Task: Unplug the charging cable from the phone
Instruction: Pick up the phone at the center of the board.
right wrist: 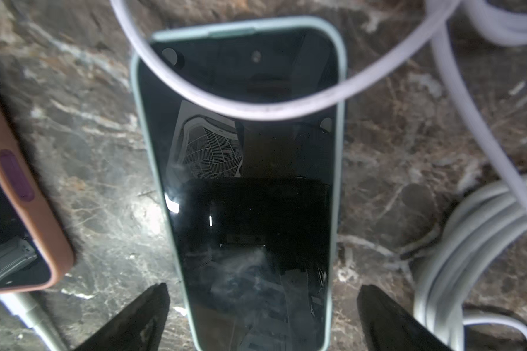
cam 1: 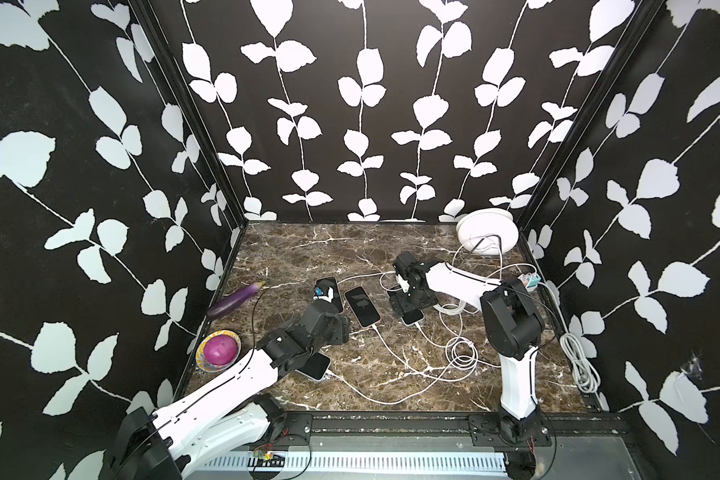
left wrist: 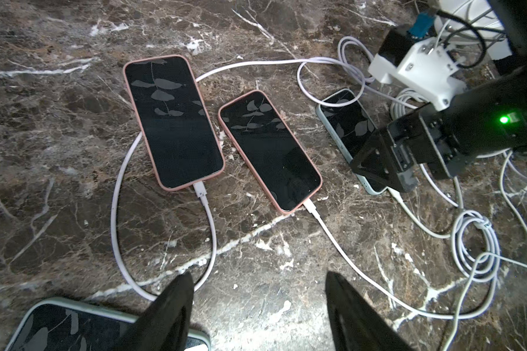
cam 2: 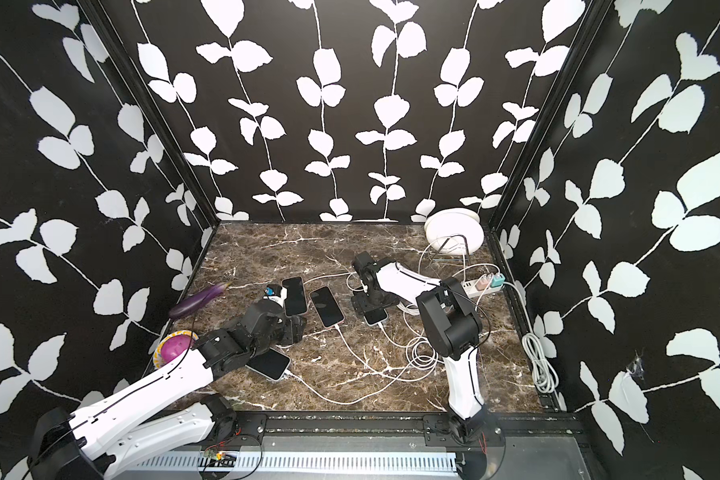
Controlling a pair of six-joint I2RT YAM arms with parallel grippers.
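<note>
Right gripper point(right wrist: 262, 287) stands spread wide, empty, straddling the green-cased phone point(right wrist: 241, 182), just beside the smaller pink-cased phone point(right wrist: 13, 212). Left gripper point(left wrist: 257, 275) hovers open nearby. Glass likely slick: pinch the case sides, pull the stiff charging cable plug point(left wrist: 397, 198).

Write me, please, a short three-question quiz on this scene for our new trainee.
1. True or false: the right gripper is shut on the green-cased phone beneath it.
2. How many phones lie on the marble table? A two, B four, C six.
3. Fill in: the long purple vegetable lying loose on the table is an ___.
Key: 1 false, its jaws stand open on either side of that phone; 2 B; 3 eggplant.
</note>
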